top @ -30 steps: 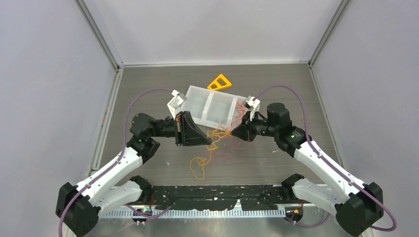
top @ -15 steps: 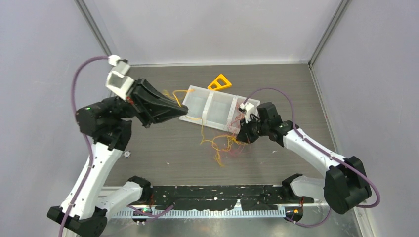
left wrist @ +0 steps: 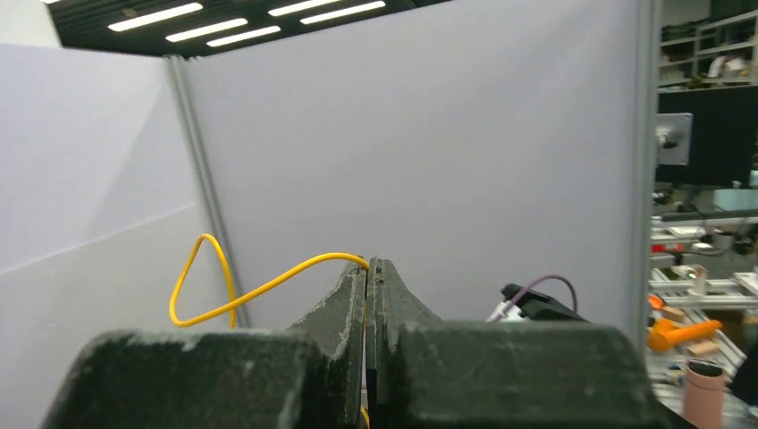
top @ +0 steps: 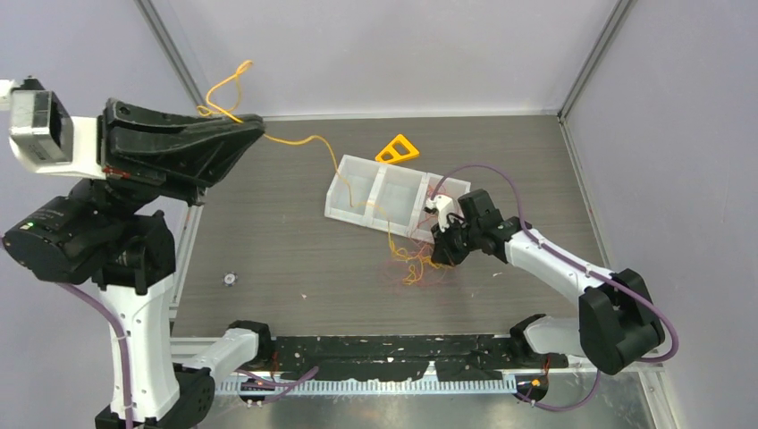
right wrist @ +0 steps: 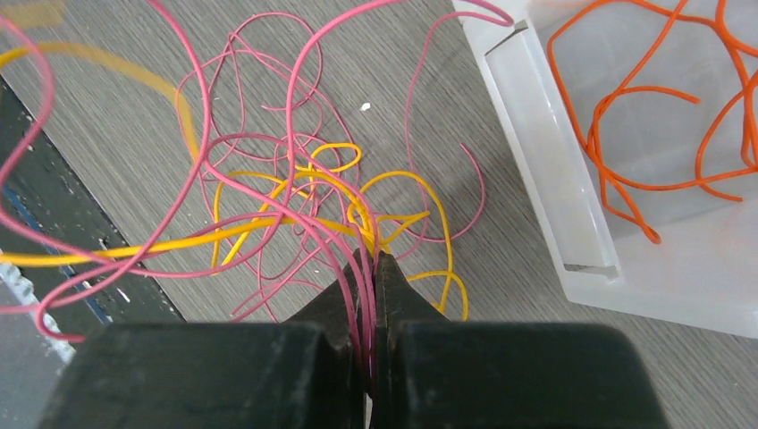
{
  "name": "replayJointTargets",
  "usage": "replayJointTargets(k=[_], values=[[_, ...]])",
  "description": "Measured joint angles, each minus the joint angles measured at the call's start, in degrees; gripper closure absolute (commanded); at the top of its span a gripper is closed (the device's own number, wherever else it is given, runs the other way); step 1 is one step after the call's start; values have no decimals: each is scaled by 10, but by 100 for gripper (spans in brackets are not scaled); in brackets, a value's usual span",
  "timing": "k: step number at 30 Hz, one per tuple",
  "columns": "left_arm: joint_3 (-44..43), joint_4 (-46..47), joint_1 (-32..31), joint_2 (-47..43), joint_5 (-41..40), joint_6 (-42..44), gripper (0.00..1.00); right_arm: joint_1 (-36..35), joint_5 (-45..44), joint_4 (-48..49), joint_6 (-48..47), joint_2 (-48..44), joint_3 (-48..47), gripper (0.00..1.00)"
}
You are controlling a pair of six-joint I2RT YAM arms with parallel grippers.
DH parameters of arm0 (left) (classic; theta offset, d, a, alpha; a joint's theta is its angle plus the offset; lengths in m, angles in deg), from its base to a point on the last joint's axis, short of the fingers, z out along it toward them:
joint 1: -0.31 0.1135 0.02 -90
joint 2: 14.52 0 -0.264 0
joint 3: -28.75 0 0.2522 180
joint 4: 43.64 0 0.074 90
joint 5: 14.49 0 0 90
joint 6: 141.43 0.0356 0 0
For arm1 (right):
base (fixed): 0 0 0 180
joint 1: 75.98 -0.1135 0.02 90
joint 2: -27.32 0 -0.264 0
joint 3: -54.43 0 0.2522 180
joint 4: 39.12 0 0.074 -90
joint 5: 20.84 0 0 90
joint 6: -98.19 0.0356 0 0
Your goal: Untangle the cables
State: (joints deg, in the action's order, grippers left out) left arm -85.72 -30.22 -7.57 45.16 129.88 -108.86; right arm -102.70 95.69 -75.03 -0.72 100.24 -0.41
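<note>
Ana: Up to the far left is where the left gripper has swung since a second ago. Back then it was well above the table beside the tray. It has drawn one thin yellow cable up with it.

Ben: And its grip?

Ana: Jaws pressed together on that yellow cable, with a loop standing out past the tips. The strand runs down across the clear three-compartment plastic tray and into the heap.

Ben: Where is the heap?

Ana: On the grey wood-grain table, just near of the tray's right end. It is a tangle of thin pink-red and yellow cables. The right gripper is down on it, closed and pinching several pink-red strands.

Ben: Anything else?

Ana: A thin orange cable is curled in the tray's right compartment. A yellow triangular frame lies just beyond the tray.
</note>
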Motion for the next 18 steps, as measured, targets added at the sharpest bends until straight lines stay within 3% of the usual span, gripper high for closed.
replayJointTargets(k=[5, 11, 14, 18], values=[[-66, -104, 13, 16, -53, 89, 100, -22, -12, -11, -52, -3, 0, 95], [-159, -165, 35, 82, -102, 134, 100, -95, -76, -35, -163, -26, 22, 94], [-221, -199, 40, 115, -138, 155, 100, -97, -115, -47, -213, -28, 48, 94], [-242, -255, 43, 123, -194, 207, 100, -96, -167, -42, -275, -28, 91, 95]])
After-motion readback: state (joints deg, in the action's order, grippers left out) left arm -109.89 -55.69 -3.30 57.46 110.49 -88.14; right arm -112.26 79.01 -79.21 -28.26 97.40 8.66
